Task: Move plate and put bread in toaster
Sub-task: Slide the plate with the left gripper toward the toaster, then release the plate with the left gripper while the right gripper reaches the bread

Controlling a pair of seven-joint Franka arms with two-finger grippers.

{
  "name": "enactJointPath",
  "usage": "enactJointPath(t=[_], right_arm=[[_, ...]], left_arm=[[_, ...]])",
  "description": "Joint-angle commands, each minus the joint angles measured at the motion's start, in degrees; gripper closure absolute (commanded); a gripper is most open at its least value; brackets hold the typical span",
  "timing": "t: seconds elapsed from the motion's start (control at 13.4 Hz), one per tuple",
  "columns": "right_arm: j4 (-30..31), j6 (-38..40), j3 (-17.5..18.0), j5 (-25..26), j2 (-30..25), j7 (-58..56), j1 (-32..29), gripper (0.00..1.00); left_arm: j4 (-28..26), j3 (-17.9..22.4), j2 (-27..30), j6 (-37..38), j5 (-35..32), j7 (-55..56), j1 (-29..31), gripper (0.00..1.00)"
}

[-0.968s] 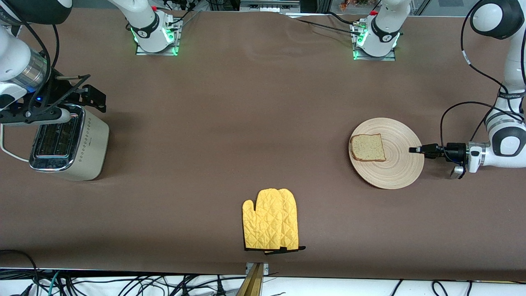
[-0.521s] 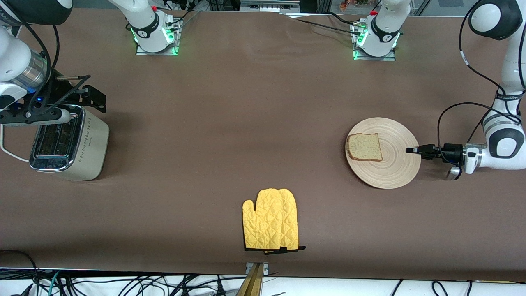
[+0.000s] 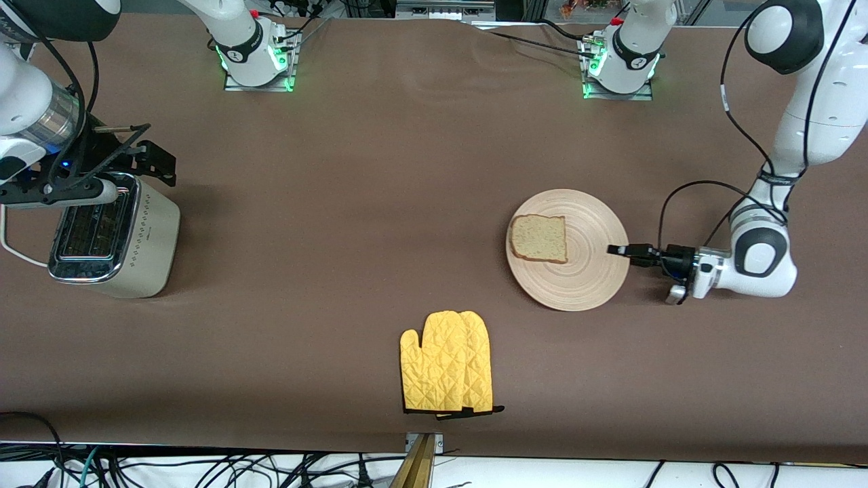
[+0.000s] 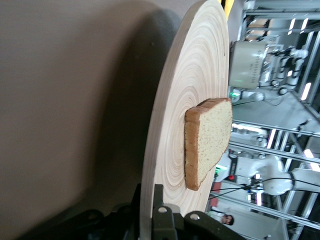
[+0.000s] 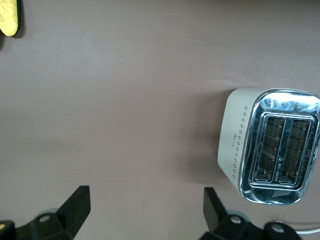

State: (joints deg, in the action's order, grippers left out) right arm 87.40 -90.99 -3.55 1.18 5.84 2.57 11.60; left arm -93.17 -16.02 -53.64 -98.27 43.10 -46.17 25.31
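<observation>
Item: plate (image 3: 576, 271), round, pale wood with ring grooves. Held level just off table (image 3: 380, 203), well apart from toaster, toward left arm's end. Pinched at the rim edge away from toaster by left gripper (image 3: 620, 250), fingers together on the wood; grip kept low and level, probably so the plate is carried toward toaster without tipping its load.

Item: bread (image 3: 539, 238), single crusted slice. On plate, on the half toward toaster, clear of the gripped rim; likely kept there for easy pickup from toaster's end.

Item: toaster (image 3: 112, 237), cream body, chrome top, both slots bare. Upright at right arm's end of table.

Item: right gripper (image 5: 145, 207), fingers wide apart, nothing held. Waiting high above table, off to toaster's side, seemingly ready to receive bread once plate comes within reach.

Item: oven mitt (image 3: 447, 362), yellow, quilted. Flat, between toaster and plate and nearer front camera; untouched.

Status, as judged: plate transfer in hand; bread not yet lifted.
</observation>
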Motion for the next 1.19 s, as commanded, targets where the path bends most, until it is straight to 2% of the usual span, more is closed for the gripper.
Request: enactJointPath(t=[0.0,0.15,0.22,0.45,0.52,0.82,0.97,1.12], right_arm=[[0.31,0.64,0.21,0.76,-0.47,-2.38,0.27,0.0],[0.05,0.73,0.29,0.75,-0.74,-1.43,0.35,0.0],[-0.21,0.73,0.21,0.32,-0.74,-2.47,0.35,0.0],[-0.74,1.25,0.29,0.23,-0.57,-3.01,0.35,0.0],[-0.65,1.52,0.29,-0.03,-0.3,-2.84,0.35,0.0],[-0.3,2.84,0.38,-0.04,1.01,-2.48,0.97,0.0],[-0.3,2.49,0.29,-0.04,1.46,-2.66,0.97,0.0],[-0.3,2.75,0.38,-0.12,1.46,-2.66,1.06,0.0]], left_arm=[[-9.73,-4.08,5.73,-9.52,3.92,-0.32,-1.58,1.0],[-13.51,-10.14,7.23,-19.28,4.19,3.87,-1.84,1.0],[-13.97,-13.04,7.49,-21.85,4.19,6.42,-1.76,1.0],[-15.89,-17.8,7.23,-29.05,4.19,9.78,-2.89,1.0],[-16.25,-18.6,6.88,-31.52,4.45,10.13,-4.46,1.0],[-16.26,-18.52,6.36,-35.4,12.35,9.0,-11.5,1.0],[-16.17,-18.52,6.09,-36.11,12.45,9.0,-11.95,1.0],[-16.26,-18.35,6.35,-35.85,12.19,8.91,-11.25,0.02]])
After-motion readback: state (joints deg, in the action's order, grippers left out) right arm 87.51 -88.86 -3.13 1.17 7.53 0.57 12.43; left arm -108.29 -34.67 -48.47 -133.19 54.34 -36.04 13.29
